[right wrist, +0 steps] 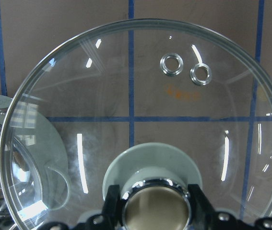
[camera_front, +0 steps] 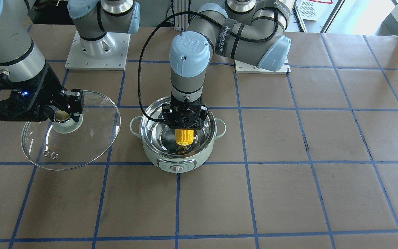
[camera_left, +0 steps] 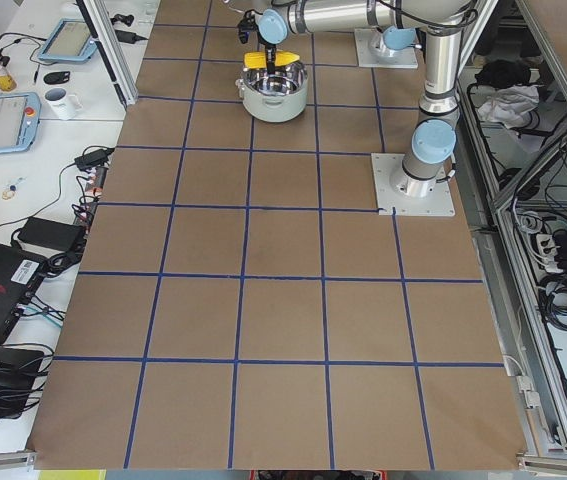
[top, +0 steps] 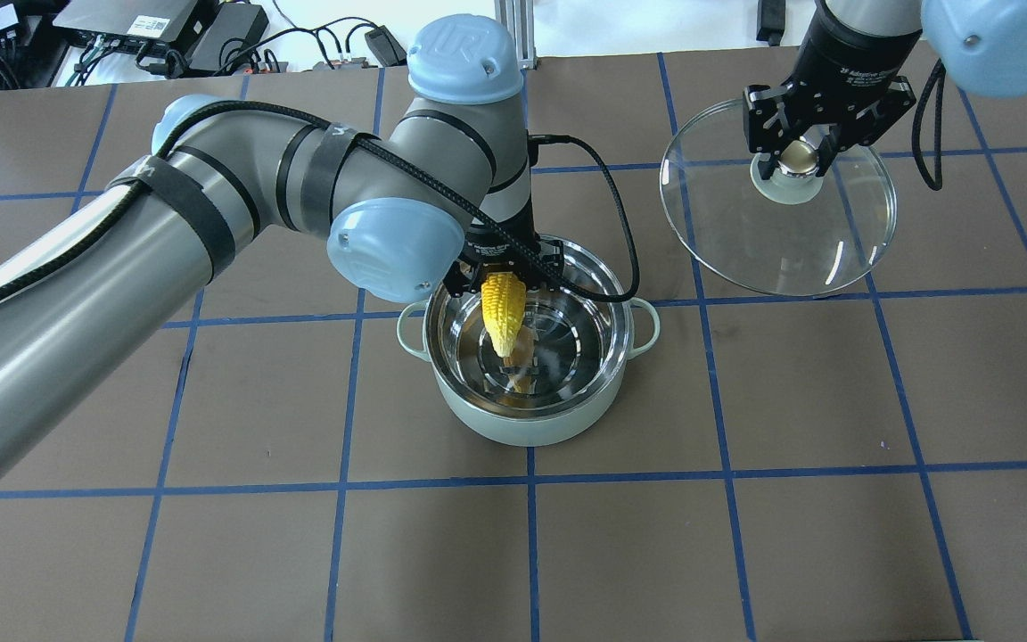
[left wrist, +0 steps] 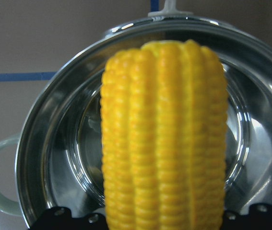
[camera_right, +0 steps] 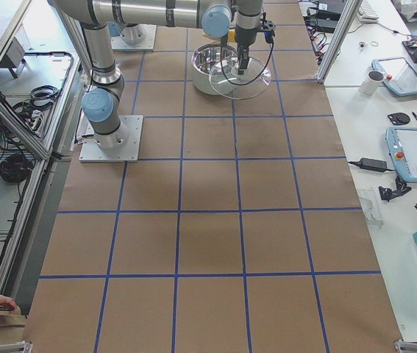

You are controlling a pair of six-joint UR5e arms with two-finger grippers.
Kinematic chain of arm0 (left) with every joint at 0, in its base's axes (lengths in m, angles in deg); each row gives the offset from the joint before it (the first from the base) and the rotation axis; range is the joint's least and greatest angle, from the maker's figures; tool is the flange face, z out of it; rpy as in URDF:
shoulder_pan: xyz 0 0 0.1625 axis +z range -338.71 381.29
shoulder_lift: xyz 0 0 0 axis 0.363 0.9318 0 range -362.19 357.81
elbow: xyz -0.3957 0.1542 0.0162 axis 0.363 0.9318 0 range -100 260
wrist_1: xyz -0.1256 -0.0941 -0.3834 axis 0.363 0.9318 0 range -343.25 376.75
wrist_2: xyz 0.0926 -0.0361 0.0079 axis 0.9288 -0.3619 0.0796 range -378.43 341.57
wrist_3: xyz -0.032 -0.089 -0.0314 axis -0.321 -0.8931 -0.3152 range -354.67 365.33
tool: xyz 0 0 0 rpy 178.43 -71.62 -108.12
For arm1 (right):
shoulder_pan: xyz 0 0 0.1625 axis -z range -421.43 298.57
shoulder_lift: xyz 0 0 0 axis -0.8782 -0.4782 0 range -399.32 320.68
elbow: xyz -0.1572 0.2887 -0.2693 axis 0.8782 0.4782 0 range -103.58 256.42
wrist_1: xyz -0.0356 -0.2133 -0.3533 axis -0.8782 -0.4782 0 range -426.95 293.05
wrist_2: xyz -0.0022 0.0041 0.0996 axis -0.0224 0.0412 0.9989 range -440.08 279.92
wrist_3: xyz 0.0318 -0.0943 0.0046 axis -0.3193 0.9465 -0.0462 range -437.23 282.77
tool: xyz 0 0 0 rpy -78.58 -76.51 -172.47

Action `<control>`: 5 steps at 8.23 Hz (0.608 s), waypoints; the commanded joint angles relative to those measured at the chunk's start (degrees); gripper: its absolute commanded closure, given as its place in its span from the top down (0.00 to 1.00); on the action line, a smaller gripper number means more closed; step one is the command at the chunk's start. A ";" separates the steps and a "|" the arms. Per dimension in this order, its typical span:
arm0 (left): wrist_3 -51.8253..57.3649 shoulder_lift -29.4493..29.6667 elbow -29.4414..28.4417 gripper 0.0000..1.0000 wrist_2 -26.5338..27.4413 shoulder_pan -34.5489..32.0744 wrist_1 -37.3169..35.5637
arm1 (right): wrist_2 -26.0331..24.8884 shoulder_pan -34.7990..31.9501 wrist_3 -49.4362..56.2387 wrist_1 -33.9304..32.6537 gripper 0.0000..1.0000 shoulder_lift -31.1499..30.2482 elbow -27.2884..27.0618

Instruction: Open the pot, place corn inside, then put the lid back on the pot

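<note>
Over the open pot (top: 527, 426), the left pincer (top: 501, 283) is clenched on the middle of the corn (top: 505, 314). The ear is held level above the rim. On the robot's right, the right pincer (top: 801, 159) grasps the gold knob (right wrist: 156, 209) of the glass lid (top: 781, 245). The lid is held level beside the pot and apart from it.

The likeliest trouble is in the release. Let go level, the corn could tip against the slick wall and lean with its butt above the rim, so the lid would not seat. A drop from height might also bounce it out. The black cable (top: 622, 259) on the left arm loops low over the pot's edge and could catch a loop handle as the arm lifts, dragging the pot. The lid is held by its small knob alone and could swivel or slip. Brought across too soon, it would strike the left wrist.

The table (top: 745, 553) is covered in brown sheeting gridded with blue tape (top: 531, 482), and the arms are bolted to white base plates (camera_front: 97, 52). Along the side facing the arms is a bench with teach pendants (camera_right: 414, 151), a mug (camera_right: 373, 82) and trailing leads, framed by aluminium posts.
</note>
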 commanded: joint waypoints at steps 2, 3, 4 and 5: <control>-0.01 3.53 0.75 0.00 -1.85 -0.77 -2.74 | 0.02 0.00 0.00 1.83 0.38 -1.74 -0.09; -0.10 4.50 0.75 0.19 -1.76 -0.77 -2.83 | 0.37 0.00 0.00 4.11 0.37 -3.41 -0.53; -0.10 4.51 0.75 0.60 -1.76 -0.77 -2.83 | 0.55 0.00 0.00 6.83 0.37 -4.82 -0.53; -0.19 3.99 0.67 0.99 -1.67 -0.77 -2.83 | 0.81 -0.09 -0.78 6.77 0.37 -5.27 -0.97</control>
